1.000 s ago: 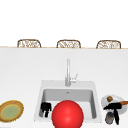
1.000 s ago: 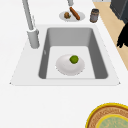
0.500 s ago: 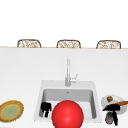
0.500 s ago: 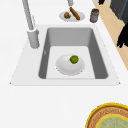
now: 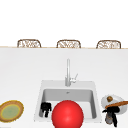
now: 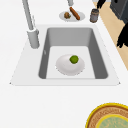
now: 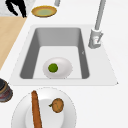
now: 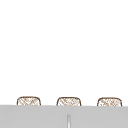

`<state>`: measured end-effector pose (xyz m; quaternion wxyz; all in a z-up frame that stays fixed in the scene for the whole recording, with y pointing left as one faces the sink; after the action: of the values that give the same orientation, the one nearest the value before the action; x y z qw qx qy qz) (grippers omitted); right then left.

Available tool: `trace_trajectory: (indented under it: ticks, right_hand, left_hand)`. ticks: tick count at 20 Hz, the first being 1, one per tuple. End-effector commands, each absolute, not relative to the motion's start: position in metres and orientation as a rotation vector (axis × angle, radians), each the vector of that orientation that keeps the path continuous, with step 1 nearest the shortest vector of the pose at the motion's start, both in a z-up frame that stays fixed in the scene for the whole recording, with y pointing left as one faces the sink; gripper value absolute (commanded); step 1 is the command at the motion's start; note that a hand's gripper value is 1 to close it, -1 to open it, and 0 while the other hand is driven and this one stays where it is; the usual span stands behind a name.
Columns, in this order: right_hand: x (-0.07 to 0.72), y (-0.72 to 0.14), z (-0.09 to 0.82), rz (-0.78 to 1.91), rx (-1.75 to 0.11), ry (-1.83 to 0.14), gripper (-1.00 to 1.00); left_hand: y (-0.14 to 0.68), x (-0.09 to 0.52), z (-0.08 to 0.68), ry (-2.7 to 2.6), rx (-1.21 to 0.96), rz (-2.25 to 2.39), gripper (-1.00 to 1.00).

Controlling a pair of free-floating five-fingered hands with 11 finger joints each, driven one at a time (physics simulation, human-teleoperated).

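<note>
My left hand point(image 5: 45, 109) hangs at the front left of the sink point(image 5: 40, 100) with its fingers relaxed and pointing down, holding nothing. It also shows as the hand point(image 7: 16, 7) at the top left of the right side view. My right hand point(image 5: 112, 112) hovers by a dark jar point(image 5: 108, 119) on the counter to the right, fingers loose. In the basin lies a white bowl point(image 6: 66, 67) with a green lime point(image 6: 74, 59) in it. A big red ball point(image 5: 67, 115) covers the sink's front in the front view.
A white plate point(image 7: 17, 112) with a sausage point(image 7: 35, 110) and a brown lump point(image 7: 57, 105) sits right of the sink, beside the jar point(image 7: 3, 91). A yellow-rimmed plate point(image 5: 10, 110) lies on the left counter. The faucet point(image 5: 68, 72) stands behind the basin. Chair backs point(image 8: 68, 102) line the far counter edge.
</note>
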<state>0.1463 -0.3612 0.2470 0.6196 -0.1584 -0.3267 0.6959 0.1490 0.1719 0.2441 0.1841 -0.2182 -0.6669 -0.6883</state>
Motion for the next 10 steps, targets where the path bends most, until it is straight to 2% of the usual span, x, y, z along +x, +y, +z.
trace_trajectory:
  ticks: [1, 10]
  right_hand:
    - [0.148, -0.364, 0.237, 1.617, -0.358, -0.756, -1.0]
    - [0.148, -0.369, 0.248, 1.591, -0.39, -0.796, -1.0]
  left_hand:
    - [0.172, 0.149, 0.244, -1.88, -0.615, -1.941, 0.0]
    - [0.172, 0.149, 0.244, -1.88, -0.615, -1.941, 0.0]
